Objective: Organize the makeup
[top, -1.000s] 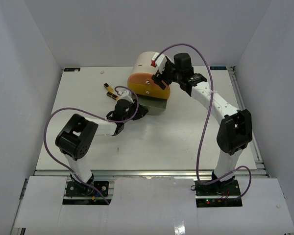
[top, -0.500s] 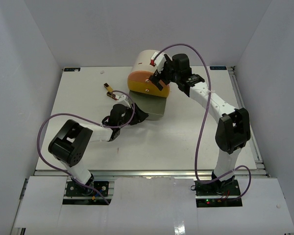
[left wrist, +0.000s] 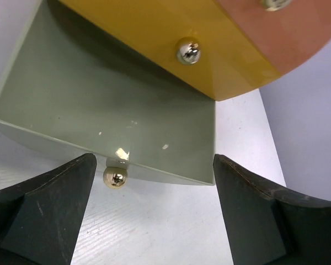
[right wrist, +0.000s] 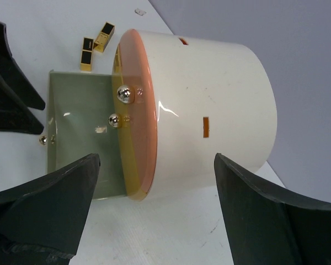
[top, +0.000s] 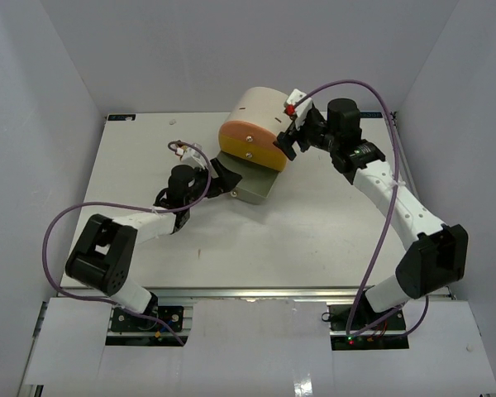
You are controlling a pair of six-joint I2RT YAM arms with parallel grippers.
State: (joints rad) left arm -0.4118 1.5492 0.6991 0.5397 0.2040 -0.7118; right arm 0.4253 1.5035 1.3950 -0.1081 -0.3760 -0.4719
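Gaping wide, L tool (left wrist: 154, 165) faces green drawer (left wrist: 99, 105); R tool (right wrist: 157, 159) open too, by cream unit (right wrist: 209, 105).

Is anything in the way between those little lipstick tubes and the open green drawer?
Nothing visible blocks it. The lipstick tubes lie on the table beside the green drawer, which looks empty; only its side wall stands between them. The open left gripper sits at the drawer's front, close by.

bright even light, soft shadows, sharp focus
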